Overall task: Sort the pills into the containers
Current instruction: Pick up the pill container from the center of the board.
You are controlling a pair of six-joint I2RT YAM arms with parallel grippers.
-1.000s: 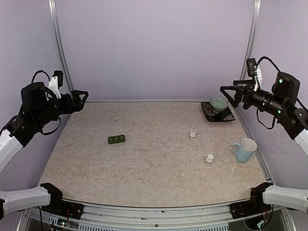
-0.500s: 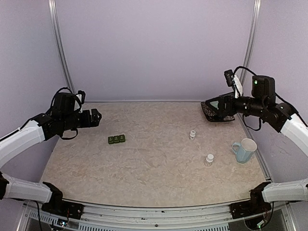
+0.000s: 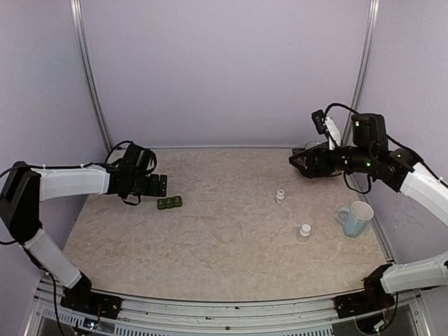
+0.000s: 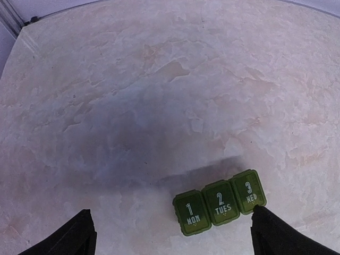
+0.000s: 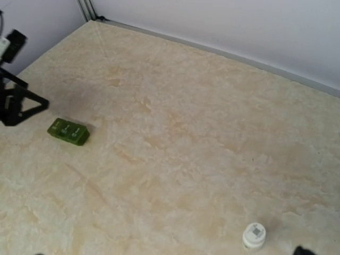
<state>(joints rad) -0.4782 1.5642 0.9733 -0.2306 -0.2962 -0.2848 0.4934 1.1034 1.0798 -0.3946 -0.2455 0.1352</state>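
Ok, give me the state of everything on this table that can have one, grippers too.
containers, all three lids shut, lying flat
far bottle, upright, capped
near bottle, upright, capped
mug, upright
left gripper, open, holding nothing, next to the containers
right gripper, open, holding nothing, up in the air
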